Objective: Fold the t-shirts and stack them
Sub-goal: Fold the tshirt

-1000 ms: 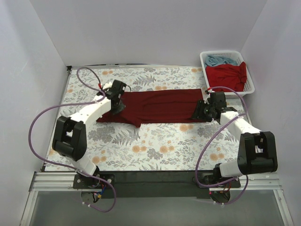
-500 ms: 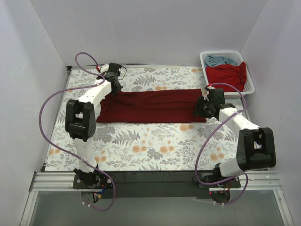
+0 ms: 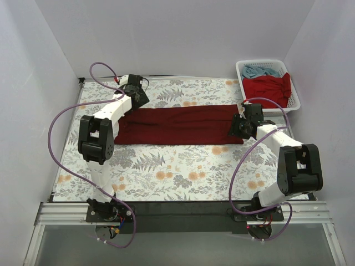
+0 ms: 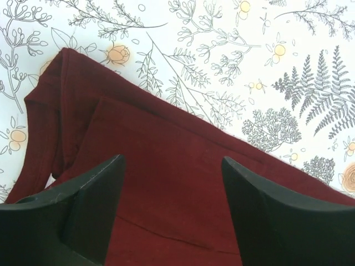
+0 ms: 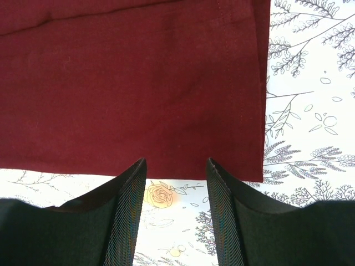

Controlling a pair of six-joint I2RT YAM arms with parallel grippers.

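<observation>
The dark maroon t-shirt (image 3: pixel 183 124) lies flat as a long folded strip across the floral table cloth. My left gripper (image 3: pixel 137 100) hovers over its far left end. In the left wrist view this gripper (image 4: pixel 172 160) stands open above the maroon cloth (image 4: pixel 166 127), with nothing between its fingers. My right gripper (image 3: pixel 236 127) is at the strip's right end. In the right wrist view it (image 5: pixel 175 162) is open at the shirt's hemmed edge (image 5: pixel 133 83), with that edge and table cloth between its fingers. A brighter red t-shirt (image 3: pixel 269 88) and a light blue one (image 3: pixel 260 71) lie in the basket.
The white lattice basket (image 3: pixel 239 66) stands at the back right corner, beyond the right gripper. White walls close in the table on three sides. Bare floral table cloth (image 3: pixel 183 166) stretches between the maroon strip and the arm bases.
The left arm swung from the strip's near left side to its far left end, flattening the cloth there. Its gripper then opened and let go. The right gripper barely moved.
</observation>
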